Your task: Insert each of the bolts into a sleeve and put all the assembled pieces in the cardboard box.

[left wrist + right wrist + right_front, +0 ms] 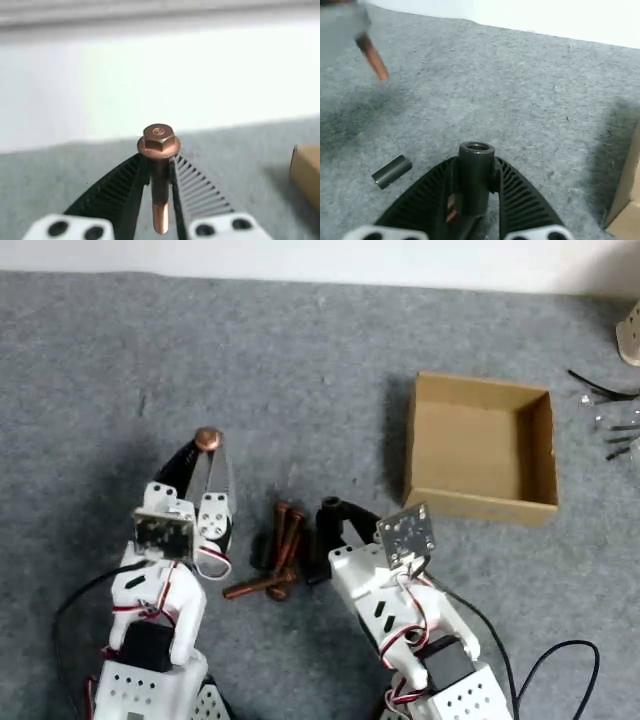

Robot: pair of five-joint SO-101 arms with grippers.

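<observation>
Fabric with a grey, fuzzy nap covers the desk (300, 360). Near its front edge, between the two arms, a small heap of loose bolts (280, 550) lies crisscrossed; they are coppery metal with slim shanks and flanged heads. The left gripper (205, 445), with one ribbed black finger and one white, is clenched on another bolt (208, 439) held off the desk. In the left wrist view this bolt (159, 185) stands upright in the left gripper (159, 165), its hexagonal head above the fingertips and its threaded shank running down between them. The right gripper (335, 515), just to the right of the heap, grasps a sleeve (330, 508). In the right wrist view the sleeve (475, 175) is a dark, matt cylinder with a round bore, upright between the ribbed black fingers (520, 195). A second sleeve (391, 171) of the same shape lies on its side on the fabric nearby. The cardboard box (480, 505), square, open-topped and plain brown, sits toward the desk's right edge, well apart from the left gripper but close to the right one. Thin black wires (605, 395) lie at that right edge.
</observation>
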